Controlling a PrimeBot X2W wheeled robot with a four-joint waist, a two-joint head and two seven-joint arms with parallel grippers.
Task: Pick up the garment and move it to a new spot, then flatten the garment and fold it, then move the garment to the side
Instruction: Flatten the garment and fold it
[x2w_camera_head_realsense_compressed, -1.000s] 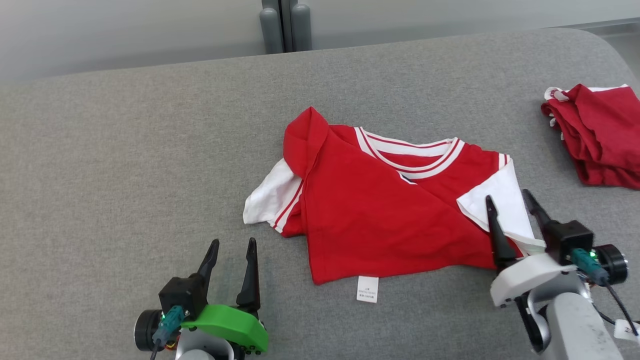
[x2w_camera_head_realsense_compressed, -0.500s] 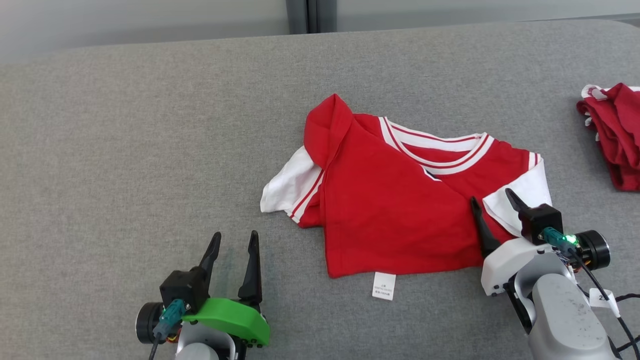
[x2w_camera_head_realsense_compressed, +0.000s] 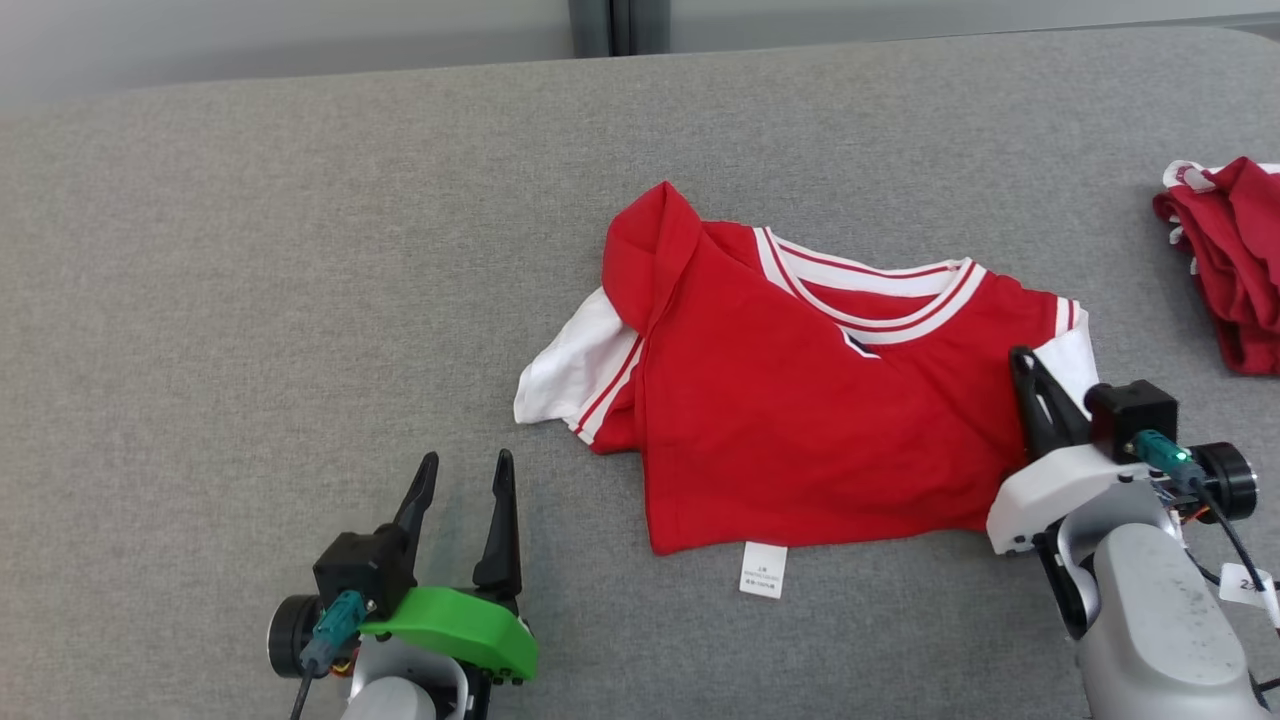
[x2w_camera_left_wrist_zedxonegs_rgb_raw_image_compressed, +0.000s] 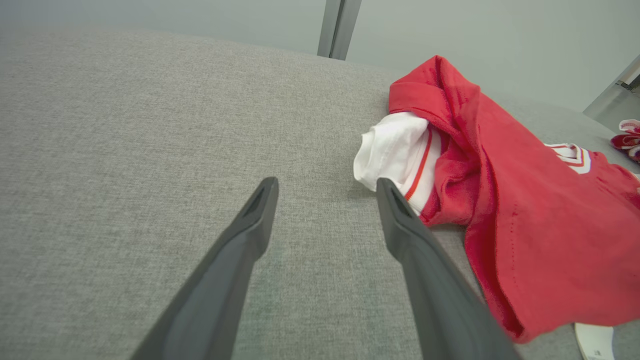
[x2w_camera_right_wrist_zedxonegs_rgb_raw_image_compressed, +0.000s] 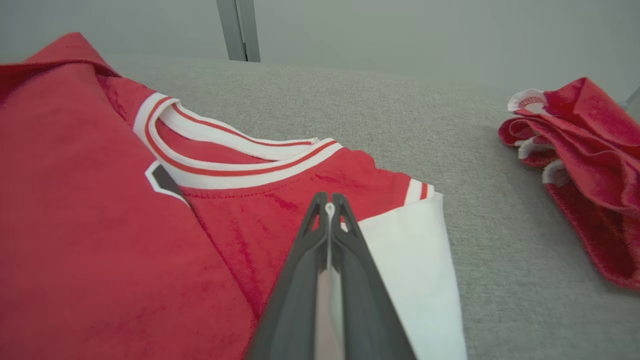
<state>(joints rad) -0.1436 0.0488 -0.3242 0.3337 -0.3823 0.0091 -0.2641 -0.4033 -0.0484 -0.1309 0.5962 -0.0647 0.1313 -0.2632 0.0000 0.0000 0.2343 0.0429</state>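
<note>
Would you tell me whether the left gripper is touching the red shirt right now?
No, the left gripper stands open over the bare grey surface, apart from the red shirt and its white sleeve.

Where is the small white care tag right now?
In the head view, the care tag lies on the grey cushion at the near hem of the red shirt, between the left gripper and the right gripper.

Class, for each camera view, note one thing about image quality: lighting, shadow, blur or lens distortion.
Head view: soft, even light, no glare; the red shirt is sharp. Left wrist view: wide-angle stretch makes the left gripper loom large. Right wrist view: the right gripper blurs towards the bottom edge; the crumpled red garment casts a soft shadow.
</note>
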